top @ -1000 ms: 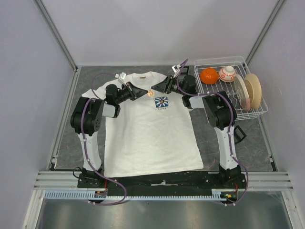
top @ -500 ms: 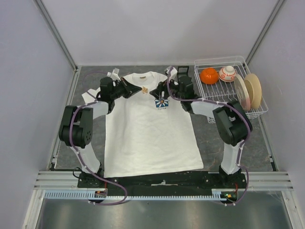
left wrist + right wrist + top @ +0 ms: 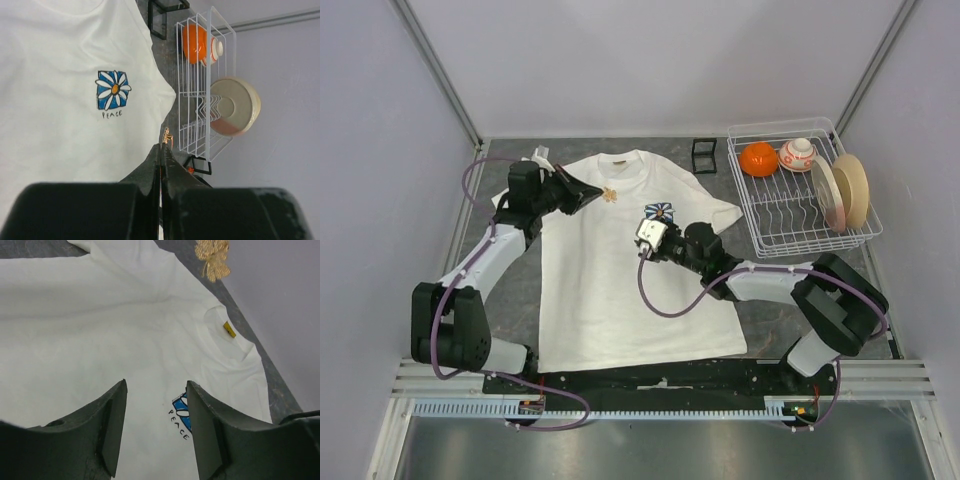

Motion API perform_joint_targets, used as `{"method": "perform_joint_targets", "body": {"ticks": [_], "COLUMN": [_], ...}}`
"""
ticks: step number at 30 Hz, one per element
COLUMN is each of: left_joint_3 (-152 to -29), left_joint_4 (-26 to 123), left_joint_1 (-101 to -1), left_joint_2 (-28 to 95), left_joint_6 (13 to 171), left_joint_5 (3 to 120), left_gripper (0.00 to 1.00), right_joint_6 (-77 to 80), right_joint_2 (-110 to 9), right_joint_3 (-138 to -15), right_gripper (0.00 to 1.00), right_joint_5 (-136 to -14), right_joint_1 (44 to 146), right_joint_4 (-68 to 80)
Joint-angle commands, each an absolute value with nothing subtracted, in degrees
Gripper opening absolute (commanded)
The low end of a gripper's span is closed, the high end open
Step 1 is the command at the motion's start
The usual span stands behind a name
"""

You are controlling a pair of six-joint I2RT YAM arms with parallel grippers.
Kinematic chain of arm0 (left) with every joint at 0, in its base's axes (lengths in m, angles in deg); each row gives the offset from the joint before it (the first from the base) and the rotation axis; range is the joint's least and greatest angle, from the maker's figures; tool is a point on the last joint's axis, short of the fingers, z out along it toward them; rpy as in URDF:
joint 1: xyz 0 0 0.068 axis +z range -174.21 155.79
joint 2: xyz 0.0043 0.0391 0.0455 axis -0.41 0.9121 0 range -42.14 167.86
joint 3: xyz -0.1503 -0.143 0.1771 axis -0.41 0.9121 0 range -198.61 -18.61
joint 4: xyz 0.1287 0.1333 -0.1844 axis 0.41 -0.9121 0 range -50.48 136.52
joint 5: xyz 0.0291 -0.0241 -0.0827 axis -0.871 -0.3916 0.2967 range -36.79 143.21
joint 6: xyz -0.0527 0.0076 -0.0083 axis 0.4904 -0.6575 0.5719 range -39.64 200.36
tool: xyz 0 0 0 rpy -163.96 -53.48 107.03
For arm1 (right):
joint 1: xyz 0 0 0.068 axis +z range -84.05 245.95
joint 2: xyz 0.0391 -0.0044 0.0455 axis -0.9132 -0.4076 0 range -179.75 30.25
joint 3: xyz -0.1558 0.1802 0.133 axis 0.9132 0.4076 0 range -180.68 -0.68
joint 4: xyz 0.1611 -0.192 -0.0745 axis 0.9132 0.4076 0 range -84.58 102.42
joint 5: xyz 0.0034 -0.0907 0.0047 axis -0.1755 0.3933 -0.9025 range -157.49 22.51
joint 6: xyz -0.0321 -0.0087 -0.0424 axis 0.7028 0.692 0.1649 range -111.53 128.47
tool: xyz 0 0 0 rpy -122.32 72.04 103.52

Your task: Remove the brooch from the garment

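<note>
Grey tabletop [image 3: 760, 325], "PEACE" on garment [image 3: 620, 290]

Wire rack [image 3: 788, 212] — orange bowl [image 3: 758, 159], plates [image 3: 848, 188]

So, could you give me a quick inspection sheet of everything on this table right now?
Surface: dark grey table top, no spills seen.
Job's things: large white T-shirt with blue flower print spread flat; small gold brooch pinched in the left tool, seemingly lifted off the cloth.
Clutter: white wire rack holding an orange bowl, striped round pot and two beige plates; small black frame beside it.
Tools: left shut on the brooch; right tool open above the shirt's chest.
Cables: purple cables along both arms, one looping over the shirt.
Surroundings: pale grey walls on three sides.
</note>
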State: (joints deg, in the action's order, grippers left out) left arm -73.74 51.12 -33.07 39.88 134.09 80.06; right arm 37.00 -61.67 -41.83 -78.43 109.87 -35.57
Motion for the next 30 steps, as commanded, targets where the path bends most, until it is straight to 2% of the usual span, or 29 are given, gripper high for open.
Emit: {"method": "perform_joint_targets", "body": {"ticks": [1, 7, 14, 30], "left_joint_3": [-71.52, -69.85, -69.76, -72.04], "left_joint_4": [43.1, 39.59, 34.92, 30.26], "left_joint_1": [-33.52, -36.68, -40.2, -41.96], "left_joint_2": [35.4, 30.12, 26.42, 27.56], "left_joint_6": [139.68, 143.28, 146.18, 146.71], "left_joint_5": [81.85, 80.46, 76.59, 73.6], "left_gripper": [0.02, 0.02, 0.02, 0.02], "right_joint_6": [47.74, 49.86, 49.42, 52.33], "right_joint_2": [-57.73, -58.26, -59.49, -61.95], "right_joint_3": [-39.71, -39.44, -39.01, -39.45], "right_gripper": [0.57, 0.5, 0.4, 0.37], "right_joint_5": [-71.19, -67.75, -66.7, -63.01], "right_joint_1": [115.24, 120.79, 121.84, 122.46], "right_joint_4": [-45.54, -49.42, -52.67, -53.99]}}
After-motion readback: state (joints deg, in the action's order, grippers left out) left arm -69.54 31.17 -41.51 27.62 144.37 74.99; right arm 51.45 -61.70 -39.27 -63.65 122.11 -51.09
